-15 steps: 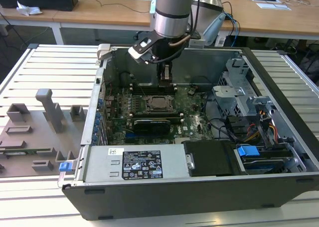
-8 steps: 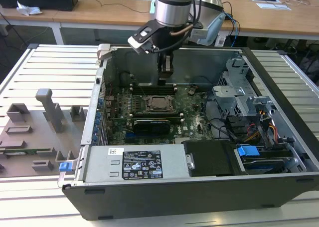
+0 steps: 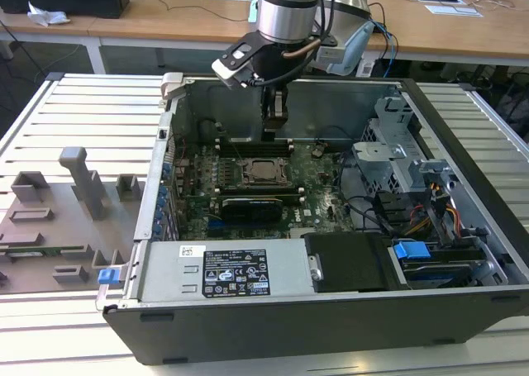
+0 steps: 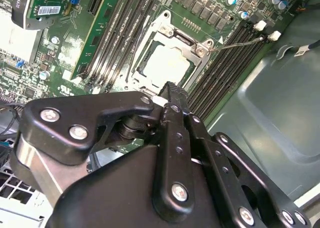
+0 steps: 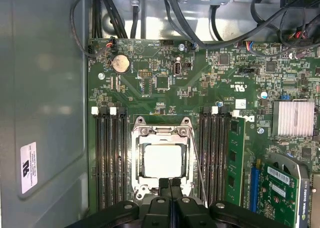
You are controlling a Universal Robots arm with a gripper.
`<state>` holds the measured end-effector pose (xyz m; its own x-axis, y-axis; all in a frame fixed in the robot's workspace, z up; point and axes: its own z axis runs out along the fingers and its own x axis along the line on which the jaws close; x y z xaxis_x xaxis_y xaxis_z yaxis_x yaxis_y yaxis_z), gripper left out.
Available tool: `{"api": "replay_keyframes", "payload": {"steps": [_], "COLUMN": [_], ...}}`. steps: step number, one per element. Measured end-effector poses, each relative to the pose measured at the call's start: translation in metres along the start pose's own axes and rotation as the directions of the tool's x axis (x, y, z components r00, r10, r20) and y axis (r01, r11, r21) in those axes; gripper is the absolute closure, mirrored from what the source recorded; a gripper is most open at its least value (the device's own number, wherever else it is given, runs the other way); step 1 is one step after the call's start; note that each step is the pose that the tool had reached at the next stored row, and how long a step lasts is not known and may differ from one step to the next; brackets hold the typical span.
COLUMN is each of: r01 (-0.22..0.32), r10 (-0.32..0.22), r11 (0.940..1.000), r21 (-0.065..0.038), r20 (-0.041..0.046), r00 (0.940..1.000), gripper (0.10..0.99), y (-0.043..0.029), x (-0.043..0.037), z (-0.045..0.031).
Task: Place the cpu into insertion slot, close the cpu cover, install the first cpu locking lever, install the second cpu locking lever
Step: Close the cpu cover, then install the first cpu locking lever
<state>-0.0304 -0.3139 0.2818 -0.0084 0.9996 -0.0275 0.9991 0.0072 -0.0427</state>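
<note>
Black claw (image 3: 273,132), fingers together
It hung empty (exterior view) at twelve o'clock of the silvery-grey square cpu (image 3: 264,171).

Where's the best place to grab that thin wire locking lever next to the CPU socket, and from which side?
I'd grip the locking lever near its free end, far from the insertion slot corner where it seems to pivot. It is a thin straight rod slanting out by the memory slots, so come from above with fingers closing across it, not along it.
</note>
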Motion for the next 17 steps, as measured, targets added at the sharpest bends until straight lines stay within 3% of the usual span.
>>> {"api": "replay_keyframes", "payload": {"steps": [7, 11, 15, 17], "r01": [0.007, 0.064, 0.148, 0.196], "r10": [-0.007, -0.064, -0.148, -0.196], "r11": [1.0000, 0.9980, 0.9890, 0.9806], "r21": [0.000, -0.002, -0.004, -0.005], "r20": [0.0003, 0.0028, 0.0066, 0.0089], "r00": [1.0000, 0.9980, 0.9890, 0.9806], "gripper": [0.980, 0.980, 0.980, 0.980], "y": [0.0000, 0.0000, 0.0000, 0.0000], "x": [0.0000, 0.0000, 0.0000, 0.0000], "z": [-0.0002, -0.0002, -0.0002, -0.0001]}}
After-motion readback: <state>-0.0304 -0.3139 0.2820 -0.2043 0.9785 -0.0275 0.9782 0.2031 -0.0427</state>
